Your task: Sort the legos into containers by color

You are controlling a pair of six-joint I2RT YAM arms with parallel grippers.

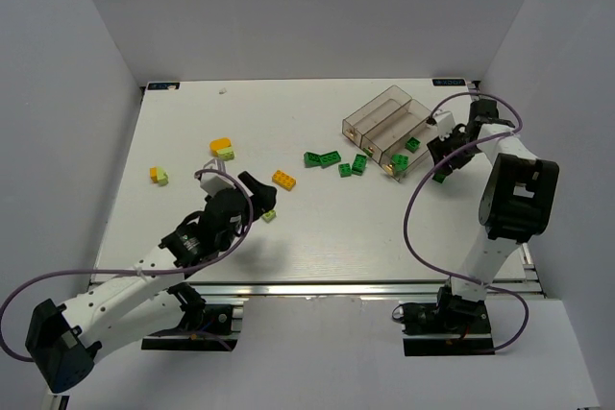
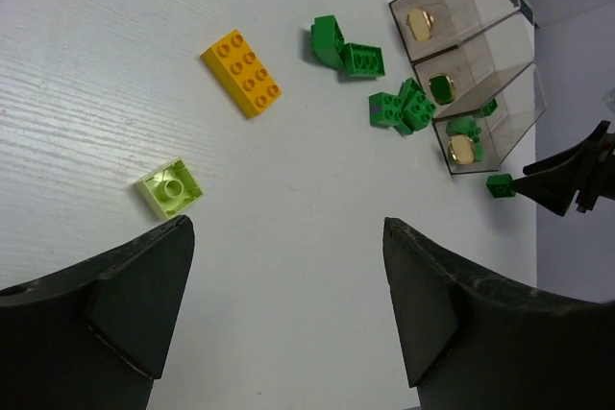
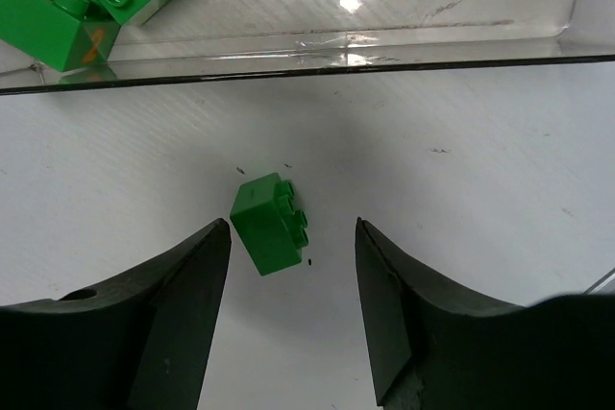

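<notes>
Right wrist: my right gripper [image 3: 293, 237] is spread wide and has hold of nothing. One green brick [image 3: 269, 223] lies on the table [image 1: 336, 247] between my fingertips, with a gap to each finger. It is small, blocky and glossy dark green. It lies tipped on its side with its studs facing sideways.

Just past it is the clear smoky wall of the bins [image 3: 384, 45]. Two other green bricks [image 3: 58, 12] show through that wall at the left end.

Top external: the bins are three narrow troughs joined side by side, set at an angle at the table's right rear. My right gripper is just beside their near-right end.

Left wrist: my left gripper [image 2: 286, 228] is also wide open and empty, left of centre. A small square lime brick [image 2: 171, 187] sits upside down just beside my left finger, not touching it. Beyond it lies an orange brick [image 2: 242, 73], two studs by four. A loose green cluster [image 2: 402, 108] lies between that and the bins.

Top external: two orange-lime pairs [image 1: 223, 149] lie well apart, far left.
</notes>
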